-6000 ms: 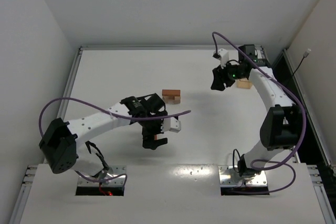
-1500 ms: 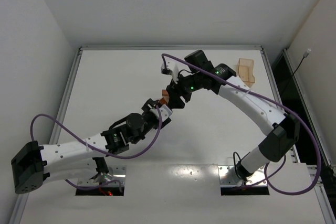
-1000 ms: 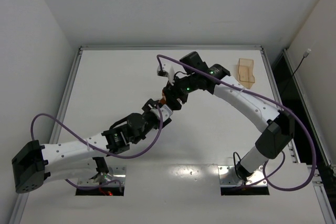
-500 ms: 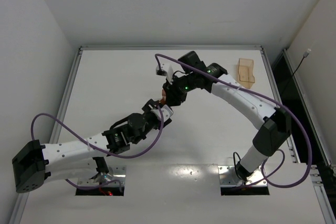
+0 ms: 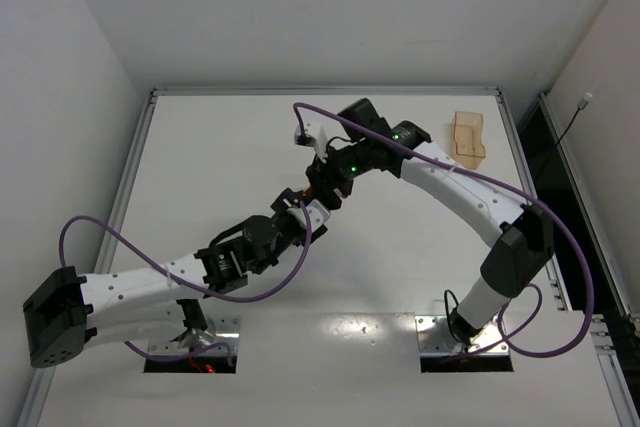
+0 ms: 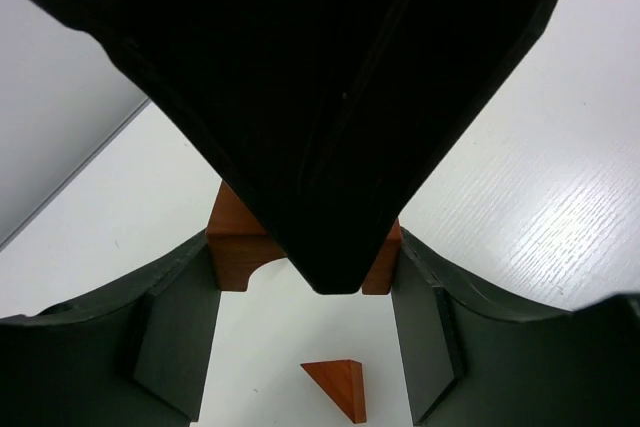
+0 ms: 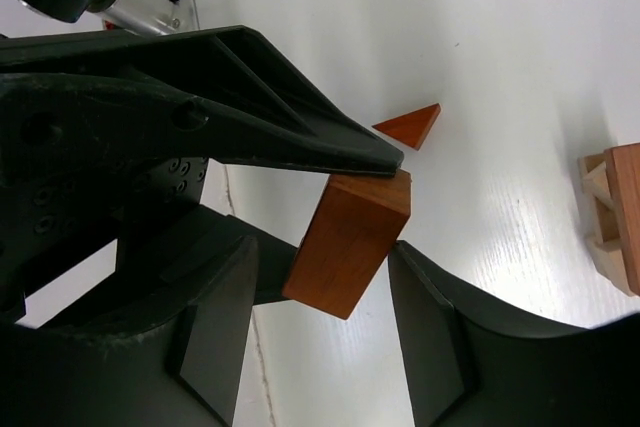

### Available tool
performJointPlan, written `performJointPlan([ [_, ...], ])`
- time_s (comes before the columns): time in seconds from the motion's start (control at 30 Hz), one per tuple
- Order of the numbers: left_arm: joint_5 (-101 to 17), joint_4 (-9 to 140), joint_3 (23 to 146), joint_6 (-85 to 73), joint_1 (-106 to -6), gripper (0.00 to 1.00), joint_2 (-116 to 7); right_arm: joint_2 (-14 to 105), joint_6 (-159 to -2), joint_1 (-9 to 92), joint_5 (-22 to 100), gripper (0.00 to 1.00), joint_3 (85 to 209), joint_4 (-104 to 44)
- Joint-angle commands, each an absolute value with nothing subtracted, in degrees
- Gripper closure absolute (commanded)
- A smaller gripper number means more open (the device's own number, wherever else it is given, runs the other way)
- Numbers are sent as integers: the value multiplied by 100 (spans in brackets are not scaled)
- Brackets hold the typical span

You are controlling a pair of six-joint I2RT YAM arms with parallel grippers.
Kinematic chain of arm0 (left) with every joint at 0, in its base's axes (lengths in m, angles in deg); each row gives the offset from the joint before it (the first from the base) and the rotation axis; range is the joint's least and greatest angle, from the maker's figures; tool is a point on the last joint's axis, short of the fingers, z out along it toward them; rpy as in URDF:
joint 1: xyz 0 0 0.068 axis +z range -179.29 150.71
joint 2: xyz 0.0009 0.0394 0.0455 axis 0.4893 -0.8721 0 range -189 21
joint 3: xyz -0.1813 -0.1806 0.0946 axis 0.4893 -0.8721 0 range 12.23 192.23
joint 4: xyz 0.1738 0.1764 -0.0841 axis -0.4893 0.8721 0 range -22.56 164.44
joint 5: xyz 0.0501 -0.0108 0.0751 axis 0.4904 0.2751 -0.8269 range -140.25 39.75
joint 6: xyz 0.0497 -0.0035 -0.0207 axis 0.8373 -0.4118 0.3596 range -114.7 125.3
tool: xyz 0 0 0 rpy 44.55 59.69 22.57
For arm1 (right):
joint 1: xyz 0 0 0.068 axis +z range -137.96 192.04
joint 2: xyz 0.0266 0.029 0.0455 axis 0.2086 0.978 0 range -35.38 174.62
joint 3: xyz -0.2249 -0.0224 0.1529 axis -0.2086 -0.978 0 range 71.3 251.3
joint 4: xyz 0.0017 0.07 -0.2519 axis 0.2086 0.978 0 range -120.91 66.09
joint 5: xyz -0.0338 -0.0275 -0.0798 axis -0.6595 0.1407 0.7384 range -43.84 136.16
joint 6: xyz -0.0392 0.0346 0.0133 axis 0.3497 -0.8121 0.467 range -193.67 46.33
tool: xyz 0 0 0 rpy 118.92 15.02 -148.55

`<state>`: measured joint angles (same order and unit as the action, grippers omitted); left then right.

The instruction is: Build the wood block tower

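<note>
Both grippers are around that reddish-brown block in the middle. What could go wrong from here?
1. The left gripper clamps the reddish-brown notched wooden block while the right gripper stands open around it, a gap at one finger; releasing now would likely drop it.
2. Fingers of both arms overlap closely, so closing or pulling away could knock the block askew.
3. The small reddish-brown wooden triangle lies loose close by; a dropped block could hit it.
</note>
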<state>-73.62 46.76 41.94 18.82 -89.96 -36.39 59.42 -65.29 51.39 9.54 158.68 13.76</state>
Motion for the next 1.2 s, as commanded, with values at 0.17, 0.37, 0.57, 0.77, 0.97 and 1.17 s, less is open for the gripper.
performJointPlan([
  [0.17, -7327, 4152, 4378, 1963, -8897, 100, -3622, 5927, -6532, 5229, 792, 50, 16078, 1321],
  [0.37, -7327, 4152, 4440, 2016, -8897, 100, -3674, 5927, -6532, 5335, 1109, 59, 16007, 1321],
  [0.57, -7327, 4152, 4545, 2016, -8897, 100, -3727, 5927, -6532, 5388, 1329, 74, 15955, 1321],
  [0.77, -7275, 4152, 4597, 2016, -8897, 100, -3780, 5927, -6532, 5440, 1382, 100, 15955, 1321],
  [0.97, -7275, 4152, 4598, 2016, -8897, 75, -3780, 5875, -6532, 5440, 1329, 100, 15955, 1321],
  [1.17, -7275, 4257, 4598, 2016, -8897, 24, -3727, 5875, -6479, 5440, 1329, 100, 15955, 1321],
])
